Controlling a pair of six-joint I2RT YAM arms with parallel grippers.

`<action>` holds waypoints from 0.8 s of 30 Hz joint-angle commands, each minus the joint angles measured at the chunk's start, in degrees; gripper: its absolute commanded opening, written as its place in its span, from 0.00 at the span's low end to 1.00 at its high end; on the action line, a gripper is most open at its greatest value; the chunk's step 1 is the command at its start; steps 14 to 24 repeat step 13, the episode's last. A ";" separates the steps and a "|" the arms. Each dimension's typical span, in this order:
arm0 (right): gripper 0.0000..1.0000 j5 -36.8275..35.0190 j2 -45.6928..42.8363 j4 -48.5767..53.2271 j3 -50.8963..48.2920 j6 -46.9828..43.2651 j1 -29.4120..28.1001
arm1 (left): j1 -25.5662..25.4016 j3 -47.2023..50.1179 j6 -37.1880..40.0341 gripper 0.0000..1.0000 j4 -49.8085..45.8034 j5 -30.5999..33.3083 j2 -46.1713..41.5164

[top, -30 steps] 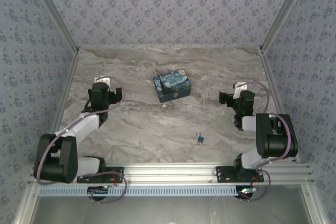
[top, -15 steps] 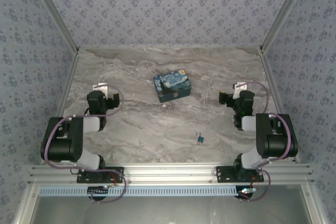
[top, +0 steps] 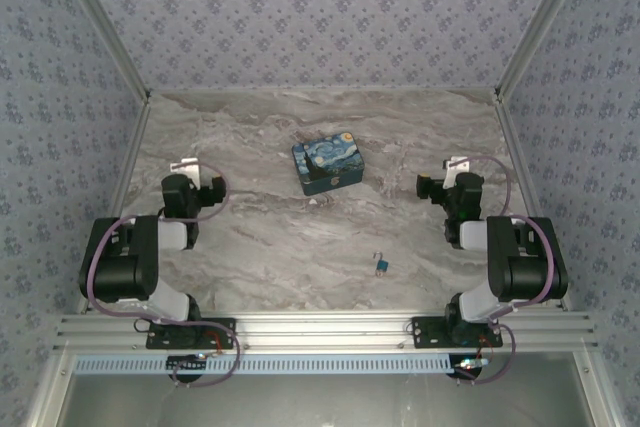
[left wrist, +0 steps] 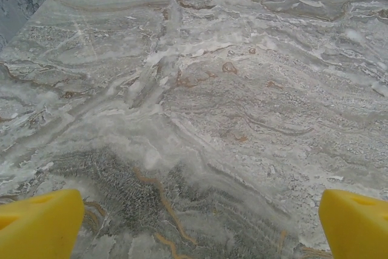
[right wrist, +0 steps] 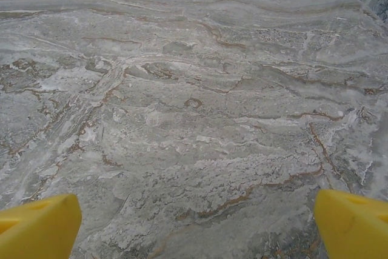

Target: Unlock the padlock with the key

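**A:** Where does the padlock lie?

**B:** In the top view the padlock (top: 382,266) lies on the marble table (top: 260,237), in the lower middle of the frame and a little to the right of centre. Its blue body is toward the bottom of the frame, and its silver shackle points up and slightly left. Nothing touches it.

**A:** And the key?

**B:** The key is too small to tell apart from the padlock at this size, so I cannot place it.

**A:** How do the grippers stand?

**B:** In the left wrist view the left gripper (left wrist: 197,225) has its yellow fingers (left wrist: 37,224) in the two lower corners of the frame, spread wide, with bare marble between them. The right gripper (right wrist: 194,225) is the same in its own view: its fingers (right wrist: 354,224) are wide apart over bare marble. In the top view both arms are folded at the left and right edges of the table, well apart from the padlock.

**A:** Anything else on the table?

**B:** A painted box (top: 327,164) sits in the upper middle of the top view, well apart from the padlock.
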State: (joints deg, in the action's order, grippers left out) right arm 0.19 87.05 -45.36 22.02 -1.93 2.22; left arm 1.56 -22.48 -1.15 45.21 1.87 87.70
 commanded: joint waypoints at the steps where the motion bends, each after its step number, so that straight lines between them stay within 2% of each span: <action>1: 1.00 -1.24 0.07 0.01 0.49 0.35 -0.33 | 0.29 -1.10 -0.78 1.00 1.37 -1.17 0.10; 24: 1.00 -1.04 0.14 0.10 0.57 0.40 -0.33 | 0.26 -1.16 -0.73 0.99 1.37 -0.95 0.12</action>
